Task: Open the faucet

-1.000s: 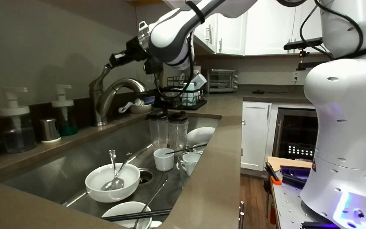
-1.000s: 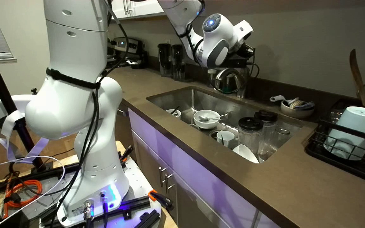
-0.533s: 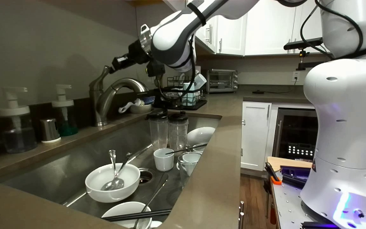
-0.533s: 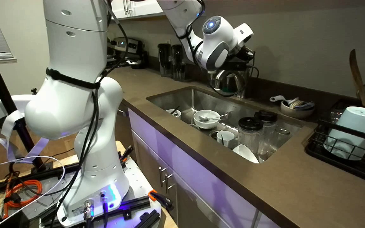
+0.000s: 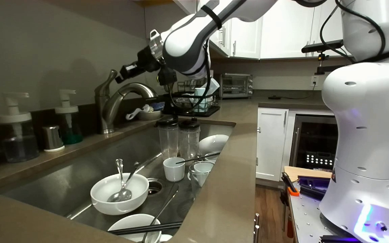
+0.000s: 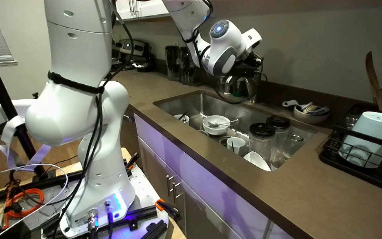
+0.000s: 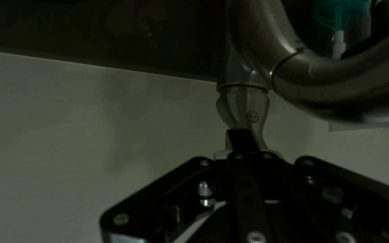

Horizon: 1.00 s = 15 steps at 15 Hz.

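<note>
Kitchen wall [image 5: 76,37], grey, runs behind the brown counter [image 5: 240,145] and the metal sink [image 5: 66,172] set into it. We place the faucet [image 5: 110,109] upright on the counter between sink and wall. Gripper [image 7: 242,140]: jaws together, nothing seen between them. Handle [image 5: 106,83] lies just ahead, toward the wall, its long axis rising and tilting toward the jaws; in an exterior view we see a narrow gap. Next, we judge, contact at its upper end.
</note>
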Each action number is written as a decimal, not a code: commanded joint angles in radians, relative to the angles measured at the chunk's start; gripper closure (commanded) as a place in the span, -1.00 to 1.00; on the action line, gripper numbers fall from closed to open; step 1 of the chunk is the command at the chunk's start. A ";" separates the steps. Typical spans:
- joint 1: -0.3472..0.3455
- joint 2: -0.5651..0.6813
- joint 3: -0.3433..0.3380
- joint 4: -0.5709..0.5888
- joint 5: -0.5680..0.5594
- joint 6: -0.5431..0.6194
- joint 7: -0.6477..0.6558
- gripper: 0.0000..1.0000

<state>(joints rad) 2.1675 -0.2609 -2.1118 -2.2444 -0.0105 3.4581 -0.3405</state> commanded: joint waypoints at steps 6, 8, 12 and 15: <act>-0.100 0.041 0.111 -0.046 -0.002 -0.001 0.032 0.93; -0.124 0.035 0.141 -0.048 -0.005 -0.001 0.032 0.93; -0.172 0.016 0.187 -0.027 -0.007 -0.004 0.027 0.93; -0.201 0.003 0.210 -0.017 -0.007 -0.003 0.022 0.93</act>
<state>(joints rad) 2.0135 -0.2649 -1.9440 -2.2753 -0.0105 3.4523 -0.3404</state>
